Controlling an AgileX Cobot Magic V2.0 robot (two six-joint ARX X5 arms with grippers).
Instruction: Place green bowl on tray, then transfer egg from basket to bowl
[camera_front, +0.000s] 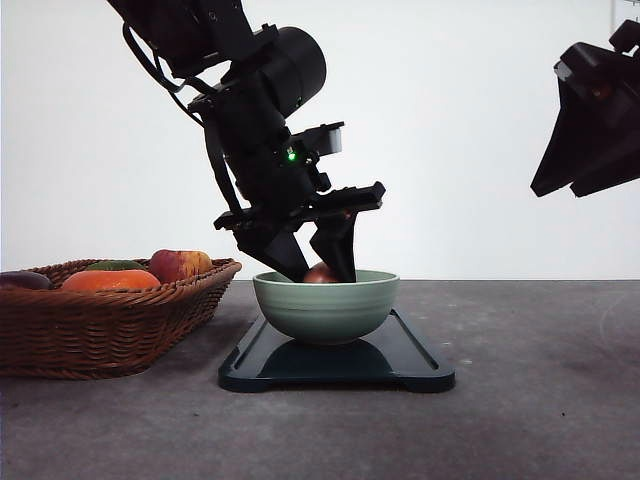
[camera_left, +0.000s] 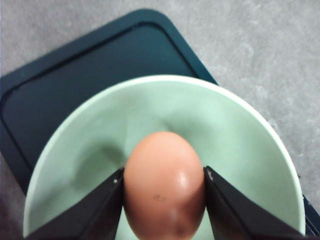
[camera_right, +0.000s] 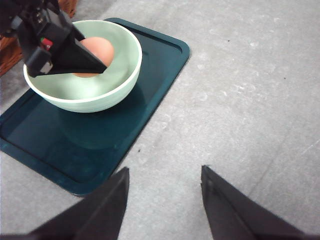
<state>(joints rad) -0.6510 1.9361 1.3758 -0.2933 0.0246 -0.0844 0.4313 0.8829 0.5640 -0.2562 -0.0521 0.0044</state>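
Bowl mouth: left pincer is occupying the green bowl, fingers closing on the egg.
Left side: basket of fruit is sitting near the tray, narrowing the gap.
Right side: bench is lying open beyond the tray.
Overhead right: right pincer is hanging high, fingers spread, well apart from the bowl.

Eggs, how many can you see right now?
1. The egg is held between the left gripper fingers, inside the green bowl on the tray. More could lie hidden low in the basket.
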